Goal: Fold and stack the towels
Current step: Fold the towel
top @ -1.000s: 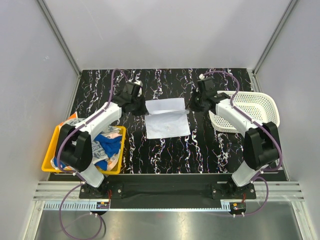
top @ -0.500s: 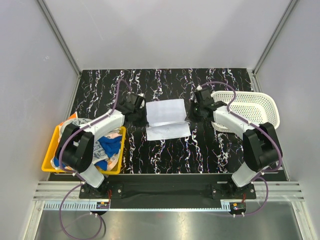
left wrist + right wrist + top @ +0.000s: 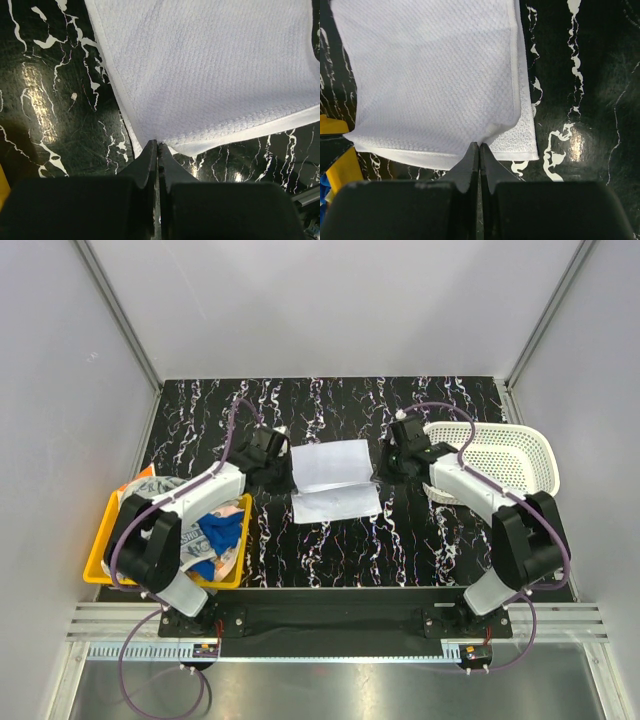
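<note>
Black marbled surface (image 3: 430, 540), off-white towel (image 3: 335, 480) half folded right of the yellow bin (image 3: 150, 583); left hand (image 3: 157, 146) and right hand (image 3: 479, 146) each pinch a corner. Uneven pulling could skew the fold.

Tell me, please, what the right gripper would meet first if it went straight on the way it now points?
The right gripper is shut on the edge of the off-white waffle-weave cloth towel, so that towel comes first; beneath it probably lies the black white-veined tabletop, though the tilt is unclear.
</note>
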`<state>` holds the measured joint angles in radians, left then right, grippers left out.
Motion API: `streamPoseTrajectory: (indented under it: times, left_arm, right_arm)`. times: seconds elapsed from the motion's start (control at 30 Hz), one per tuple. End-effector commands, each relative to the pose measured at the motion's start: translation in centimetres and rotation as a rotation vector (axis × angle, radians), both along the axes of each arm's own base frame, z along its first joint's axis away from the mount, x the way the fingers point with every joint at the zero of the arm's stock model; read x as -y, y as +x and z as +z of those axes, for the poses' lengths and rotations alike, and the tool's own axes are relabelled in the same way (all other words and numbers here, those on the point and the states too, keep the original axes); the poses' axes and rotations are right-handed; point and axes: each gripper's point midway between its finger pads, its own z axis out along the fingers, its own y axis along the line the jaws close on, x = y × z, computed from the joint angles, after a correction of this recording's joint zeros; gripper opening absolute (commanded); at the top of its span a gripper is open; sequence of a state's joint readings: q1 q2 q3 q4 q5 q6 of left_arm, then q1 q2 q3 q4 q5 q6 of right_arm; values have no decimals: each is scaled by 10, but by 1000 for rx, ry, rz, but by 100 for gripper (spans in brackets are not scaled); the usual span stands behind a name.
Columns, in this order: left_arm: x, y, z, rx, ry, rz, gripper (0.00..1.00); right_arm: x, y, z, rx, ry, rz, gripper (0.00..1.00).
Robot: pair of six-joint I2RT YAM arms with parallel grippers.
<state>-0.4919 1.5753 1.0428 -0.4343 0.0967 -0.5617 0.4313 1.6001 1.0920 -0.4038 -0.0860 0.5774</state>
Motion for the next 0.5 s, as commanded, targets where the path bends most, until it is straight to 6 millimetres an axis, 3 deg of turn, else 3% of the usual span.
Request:
streamPoseTrajectory:
  times: [0.0, 0.13, 0.47]
  left_arm:
    - [-13, 12, 37, 97, 23, 38, 0]
    - [-15, 8, 47, 115, 17, 37, 0]
    - [-11, -10, 14, 57, 19, 16, 0]
  right_arm:
    - [17, 14, 52, 139, -43, -58, 0]
    - [19, 10, 62, 157, -38, -62, 0]
    - [15, -10, 11, 57, -10, -44, 0]
